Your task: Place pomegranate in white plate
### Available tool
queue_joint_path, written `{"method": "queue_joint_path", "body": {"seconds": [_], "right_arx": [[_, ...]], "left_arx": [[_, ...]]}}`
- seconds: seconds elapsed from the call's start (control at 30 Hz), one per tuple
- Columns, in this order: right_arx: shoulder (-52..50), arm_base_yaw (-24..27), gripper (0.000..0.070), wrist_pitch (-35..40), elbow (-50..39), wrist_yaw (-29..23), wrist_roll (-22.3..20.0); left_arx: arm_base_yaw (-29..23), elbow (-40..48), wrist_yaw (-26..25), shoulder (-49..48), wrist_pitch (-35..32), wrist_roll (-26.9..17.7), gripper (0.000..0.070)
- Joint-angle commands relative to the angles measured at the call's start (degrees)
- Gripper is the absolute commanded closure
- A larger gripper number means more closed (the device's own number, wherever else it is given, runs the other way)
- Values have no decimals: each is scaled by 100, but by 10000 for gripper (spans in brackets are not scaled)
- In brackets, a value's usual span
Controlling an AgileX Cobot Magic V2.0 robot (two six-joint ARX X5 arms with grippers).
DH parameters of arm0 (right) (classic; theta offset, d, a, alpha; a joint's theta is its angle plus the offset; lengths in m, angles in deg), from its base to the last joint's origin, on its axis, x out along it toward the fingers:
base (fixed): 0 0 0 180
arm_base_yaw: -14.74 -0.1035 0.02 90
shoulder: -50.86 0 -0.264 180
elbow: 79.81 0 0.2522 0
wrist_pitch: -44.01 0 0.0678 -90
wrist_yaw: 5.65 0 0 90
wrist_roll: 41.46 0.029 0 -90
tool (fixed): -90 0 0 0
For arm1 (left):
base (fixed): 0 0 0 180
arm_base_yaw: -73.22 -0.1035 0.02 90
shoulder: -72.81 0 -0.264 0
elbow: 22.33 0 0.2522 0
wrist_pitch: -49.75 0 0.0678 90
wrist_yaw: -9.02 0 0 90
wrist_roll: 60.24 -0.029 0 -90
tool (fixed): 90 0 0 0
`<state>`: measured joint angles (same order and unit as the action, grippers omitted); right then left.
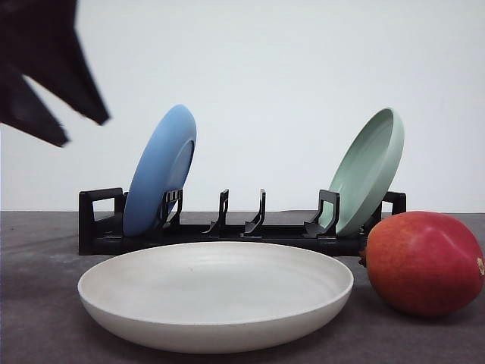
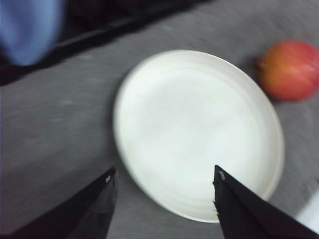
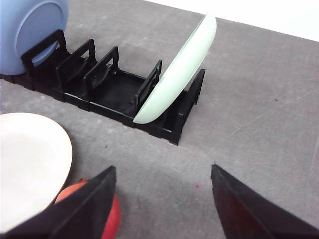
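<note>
Front view puts the pomegranate (image 1: 424, 262) on the worktop at 3 o'clock of the white plate (image 1: 216, 292), almost touching; both jaws released. A sideways approach risks nudging it rolling away.

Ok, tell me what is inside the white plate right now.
Nothing: the white plate looks bare in the front and left wrist views. The pomegranate lies on the table beside it. In the right wrist view part of the plate is cut off.

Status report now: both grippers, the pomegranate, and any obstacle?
Left gripper open above white plate. Right gripper open, empty. Pomegranate on table right of plate. Nothing between.
</note>
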<state>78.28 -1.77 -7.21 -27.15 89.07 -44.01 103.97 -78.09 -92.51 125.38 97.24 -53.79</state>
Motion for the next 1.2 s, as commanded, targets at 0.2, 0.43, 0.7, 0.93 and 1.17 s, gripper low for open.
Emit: {"method": "queue_joint_path", "body": {"seconds": [0.2, 0.43, 0.7, 0.93, 1.17], "right_arx": [[75, -29, 317, -314, 57, 315, 351], [573, -80, 318, -1036, 60, 751, 657], [1653, -705, 316, -1293, 380, 678, 1041], [2725, -1364, 214, -1169, 810, 189, 1167], [3582, -1578, 58, -539, 844, -36, 1153]], "left_arx": [[-1395, -92, -341, -286, 386, -261, 333], [-1968, -92, -341, -416, 540, -303, 334], [-1970, -92, -341, -416, 527, -320, 334], [-1970, -92, -339, -416, 476, -393, 334], [-1970, -92, -339, -416, 339, -406, 336]]}}
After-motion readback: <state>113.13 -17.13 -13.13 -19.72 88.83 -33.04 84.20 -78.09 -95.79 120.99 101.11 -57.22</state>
